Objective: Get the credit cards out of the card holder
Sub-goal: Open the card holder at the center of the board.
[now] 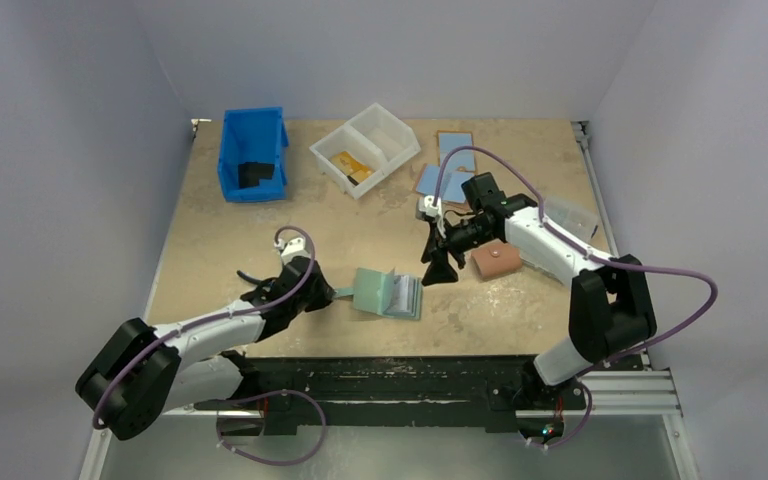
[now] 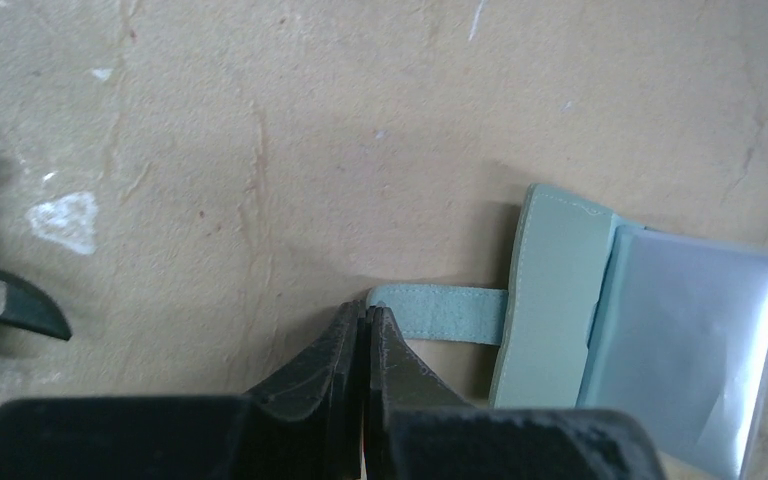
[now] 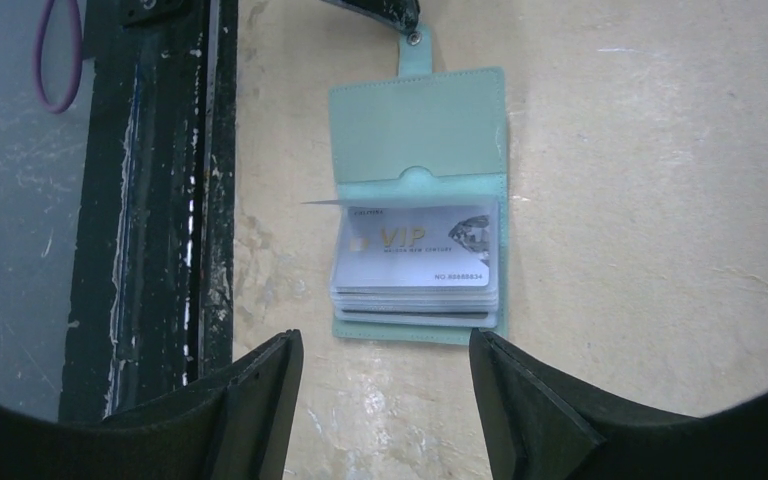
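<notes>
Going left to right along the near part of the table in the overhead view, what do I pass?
left gripper → teal card holder → right gripper → salmon-pink wallet

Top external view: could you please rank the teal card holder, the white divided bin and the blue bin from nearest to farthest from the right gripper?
From the right gripper:
1. card holder, close by on its near left.
2. white divided bin, farther back and left.
3. blue bin, far left at the back.
</notes>
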You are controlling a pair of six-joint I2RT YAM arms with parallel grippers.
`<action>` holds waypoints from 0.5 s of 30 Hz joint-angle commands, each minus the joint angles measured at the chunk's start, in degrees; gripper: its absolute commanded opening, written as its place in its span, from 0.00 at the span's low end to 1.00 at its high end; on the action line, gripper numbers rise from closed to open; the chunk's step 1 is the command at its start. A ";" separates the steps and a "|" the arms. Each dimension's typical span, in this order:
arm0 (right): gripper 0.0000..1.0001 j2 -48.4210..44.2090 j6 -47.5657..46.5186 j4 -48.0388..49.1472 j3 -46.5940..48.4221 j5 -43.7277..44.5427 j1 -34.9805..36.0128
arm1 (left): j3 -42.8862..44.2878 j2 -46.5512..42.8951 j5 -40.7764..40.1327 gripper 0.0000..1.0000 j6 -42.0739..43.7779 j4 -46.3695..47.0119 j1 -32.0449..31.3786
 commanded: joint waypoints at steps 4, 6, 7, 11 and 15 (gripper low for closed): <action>0.66 -3.41 2.09 9.25 -4.89 5.35 4.69 | 4.66 -10.68 -7.03 0.30 2.56 -13.64 0.17; 0.61 -4.22 3.84 12.39 -6.26 6.56 5.77 | 6.18 -16.54 -8.06 0.33 3.51 -16.46 0.17; 0.57 -4.06 5.49 13.71 -6.54 7.43 6.37 | 6.76 -19.17 -7.81 0.34 4.22 -16.83 0.23; 0.27 -1.97 9.79 16.78 -6.07 12.34 9.57 | 6.66 -28.09 1.24 0.59 6.33 -11.95 0.17; 0.10 0.85 14.52 20.28 -5.32 16.60 13.82 | 5.86 -28.45 14.13 0.83 5.38 -3.94 0.18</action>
